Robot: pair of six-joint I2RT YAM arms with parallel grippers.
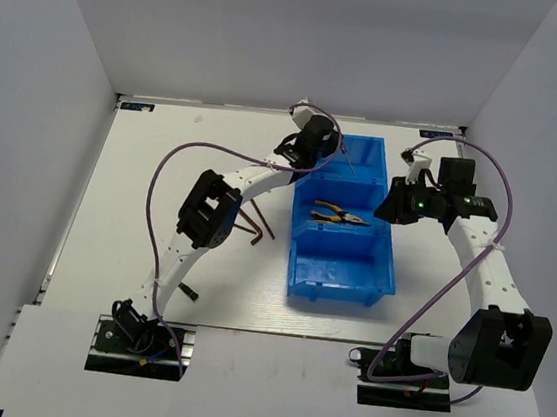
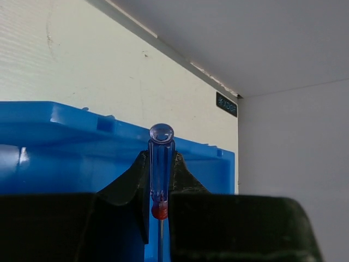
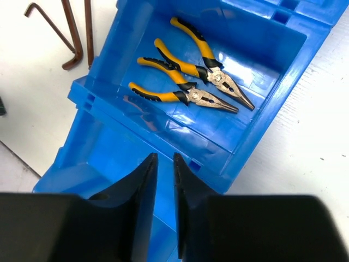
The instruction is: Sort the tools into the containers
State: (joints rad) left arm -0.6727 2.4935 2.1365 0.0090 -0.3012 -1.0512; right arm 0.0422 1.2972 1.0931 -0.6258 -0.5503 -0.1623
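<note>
The blue containers [image 1: 341, 276] stand mid-table as three joined compartments. Two yellow-and-black pliers [image 1: 338, 214] lie in the middle compartment and show in the right wrist view [image 3: 188, 76]. My left gripper [image 1: 328, 146] is over the far compartment's left rim, shut on the blue-handled screwdriver [image 2: 161, 158], whose thin shaft [image 1: 348, 160] points over that compartment. My right gripper [image 1: 387, 209] hovers at the bins' right side, over the near wall of the middle compartment [image 3: 165, 158], jaws nearly together with a narrow gap and nothing between them. Dark hex keys [image 1: 257, 224] lie on the table left of the bins.
The hex keys also show at the top left of the right wrist view [image 3: 71, 33]. A small dark item [image 1: 187, 289] lies beside the left arm near the front. White walls close in the table on three sides. The bin's far wall [image 2: 54, 147] shows at the lower left of the left wrist view.
</note>
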